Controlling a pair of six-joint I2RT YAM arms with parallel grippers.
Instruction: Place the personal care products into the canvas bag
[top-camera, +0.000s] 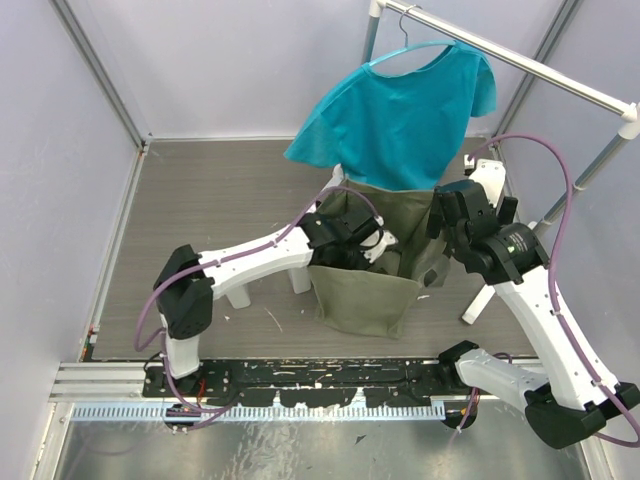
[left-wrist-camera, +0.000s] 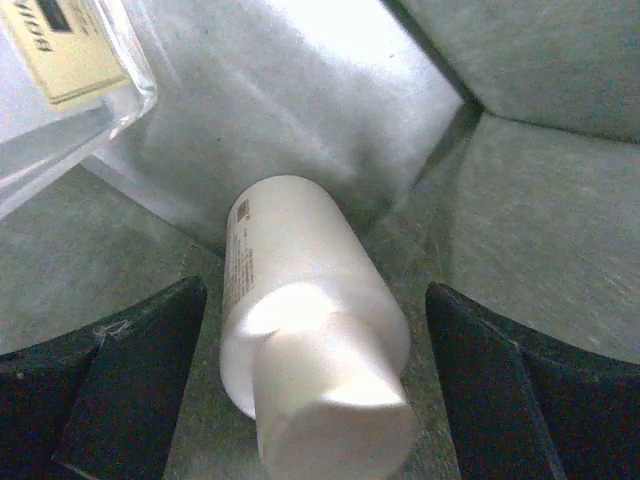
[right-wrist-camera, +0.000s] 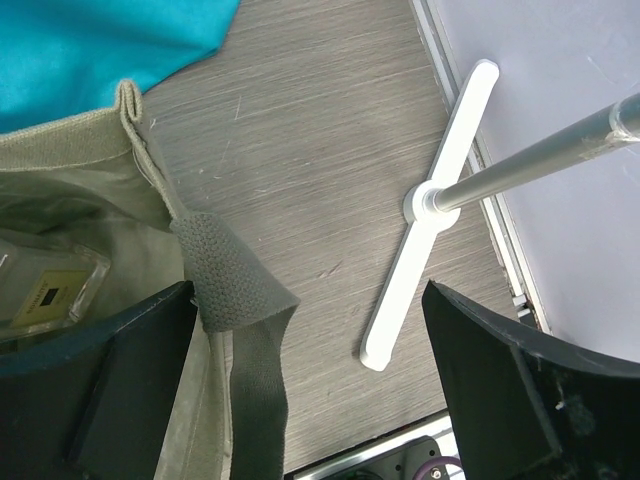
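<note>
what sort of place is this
Probably a robot test cell, not a home: bare panel walls, left arm and right arm mounted on a rail, a staged clothes rack beside the canvas bag.

clear bottle (left-wrist-camera: 60, 70): cut by top-left edge; you see 1 corner + part label.
cream bottle (left-wrist-camera: 300, 290): cap blurred, runs off btm edge.
canvas bag (top-camera: 365, 290): rear rim in front of teal shirt (top-camera: 400, 110), top view.
</note>
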